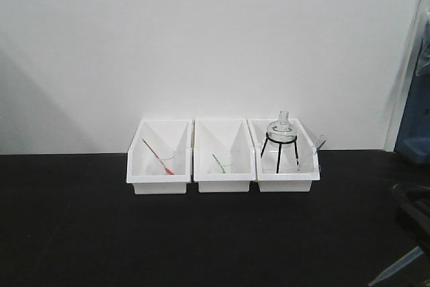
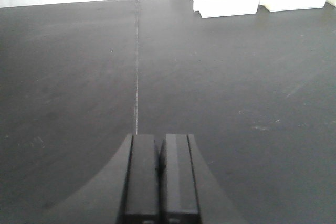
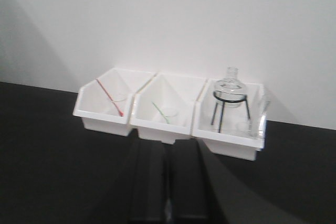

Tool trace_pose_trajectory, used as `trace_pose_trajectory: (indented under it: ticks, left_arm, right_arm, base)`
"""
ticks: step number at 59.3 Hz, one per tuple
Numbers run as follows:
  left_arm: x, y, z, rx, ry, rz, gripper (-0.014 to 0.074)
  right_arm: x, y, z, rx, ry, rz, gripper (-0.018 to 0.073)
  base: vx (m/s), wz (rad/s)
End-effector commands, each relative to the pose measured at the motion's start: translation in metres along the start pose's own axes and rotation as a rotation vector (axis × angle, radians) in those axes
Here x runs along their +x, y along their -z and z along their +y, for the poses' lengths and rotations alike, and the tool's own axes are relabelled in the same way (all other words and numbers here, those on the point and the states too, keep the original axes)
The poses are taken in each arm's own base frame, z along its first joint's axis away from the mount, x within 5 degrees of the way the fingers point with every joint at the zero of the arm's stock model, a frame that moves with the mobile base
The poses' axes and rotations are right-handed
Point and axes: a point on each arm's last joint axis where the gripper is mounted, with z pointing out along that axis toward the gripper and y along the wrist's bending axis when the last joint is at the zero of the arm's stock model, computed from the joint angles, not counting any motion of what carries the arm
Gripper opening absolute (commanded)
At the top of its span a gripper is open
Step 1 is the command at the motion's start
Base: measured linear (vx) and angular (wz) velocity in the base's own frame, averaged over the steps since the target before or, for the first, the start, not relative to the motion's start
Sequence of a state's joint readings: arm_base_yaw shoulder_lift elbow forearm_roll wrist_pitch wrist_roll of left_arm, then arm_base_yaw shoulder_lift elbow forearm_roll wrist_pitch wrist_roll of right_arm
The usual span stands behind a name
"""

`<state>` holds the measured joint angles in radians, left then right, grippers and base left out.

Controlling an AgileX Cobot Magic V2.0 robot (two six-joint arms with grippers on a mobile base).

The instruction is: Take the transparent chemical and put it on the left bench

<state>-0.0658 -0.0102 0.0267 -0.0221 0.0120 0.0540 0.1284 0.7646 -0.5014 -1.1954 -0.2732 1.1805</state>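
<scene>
**Transparent chemical still in the right bin, right hand empty**

The right hand (image 3: 169,150) has its jaws drawn narrow, almost together, with only a pale sliver between them in its wrist view. In the front view the transparent chemical (image 1: 398,265), a slim clear dropper, slants up in the right bin. I judge the right hand is closed on nothing. A narrow, light pinch would suit something so thin and soft.

The left hand (image 2: 160,140) has its jaws closed on nothing and sits low over bare black surface, probably parked out of the way.

Farther out, three white bins (image 1: 224,185) stand side by side against the white wall (image 1: 201,31). The left bin holds a red pipette (image 1: 156,156) and the middle one a green pipette (image 1: 218,163), each leaning in a small clear cup. The right bin carries a black tripod (image 1: 278,149) with a glass flask (image 1: 281,126) on top. Their sorting by bin reads as storage, so the open bench in front looks like the natural spot. The set-down seems not yet done.
</scene>
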Motion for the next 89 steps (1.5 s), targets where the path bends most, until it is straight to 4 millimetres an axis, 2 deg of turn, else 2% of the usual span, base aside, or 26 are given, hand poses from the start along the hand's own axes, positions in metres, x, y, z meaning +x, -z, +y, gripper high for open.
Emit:
trace_pose_trajectory:
  ticks: [1, 14, 25, 34, 42, 51, 57, 64, 76, 82, 89]
  left_arm:
    - [-0.003, 0.001, 0.000, -0.002, 0.009, -0.081, -0.0003]
    - [-0.003, 0.001, 0.000, -0.002, 0.009, -0.081, -0.0003]
    - [-0.003, 0.001, 0.000, -0.002, 0.009, -0.081, -0.0003]
    - [-0.003, 0.001, 0.000, -0.002, 0.009, -0.081, -0.0003]
    - [-0.003, 0.001, 0.000, -0.002, 0.009, -0.081, -0.0003]
    - [-0.003, 0.001, 0.000, -0.002, 0.009, -0.081, -0.0003]
    - [-0.003, 0.001, 0.000, -0.002, 0.009, -0.081, -0.0003]
    - [-0.003, 0.001, 0.000, -0.002, 0.009, -0.081, -0.0003]
    - [-0.003, 0.001, 0.000, -0.002, 0.009, -0.081, -0.0003]
    - [-0.003, 0.001, 0.000, -0.002, 0.009, -0.081, -0.0003]
    - [-0.003, 0.001, 0.000, -0.002, 0.009, -0.081, -0.0003]
  right_arm:
    - [-0.009, -0.012, 0.009, -0.138, -0.074, -0.054, -0.0003]
    - [0.001, -0.058, 0.013, -0.342, -0.177, -0.023, -0.0003]
    - [0.005, -0.091, 0.013, -0.443, -0.214, -0.002, -0.0003]
    - [0.019, -0.112, 0.013, -0.522, -0.259, 0.025, -0.0003]
    - [0.040, -0.126, 0.013, -0.571, -0.298, 0.075, -0.0003]
    - [0.059, -0.136, 0.012, -0.598, -0.278, 0.098, 0.0004]
    - [0.064, -0.139, 0.013, -0.628, -0.288, 0.089, 0.0037]
    - [0.066, -0.140, 0.015, -0.667, -0.288, 0.062, 0.0127]
    - [0.068, -0.141, 0.015, -0.667, -0.288, 0.070, 0.0357]
    - [0.068, -0.141, 0.015, -0.667, -0.287, 0.071, 0.0418]
    - [0.068, -0.141, 0.015, -0.667, -0.287, 0.071, 0.0429]
  base:
    - [0.00, 0.00]
    - [0.00, 0.00]
    - [0.00, 0.00]
    - [0.00, 0.00]
    - [0.00, 0.00]
    - [0.00, 0.00]
    - [0.00, 0.00]
    - [0.00, 0.00]
    - [0.00, 0.00]
    - [0.00, 0.00]
    - [0.00, 0.00]
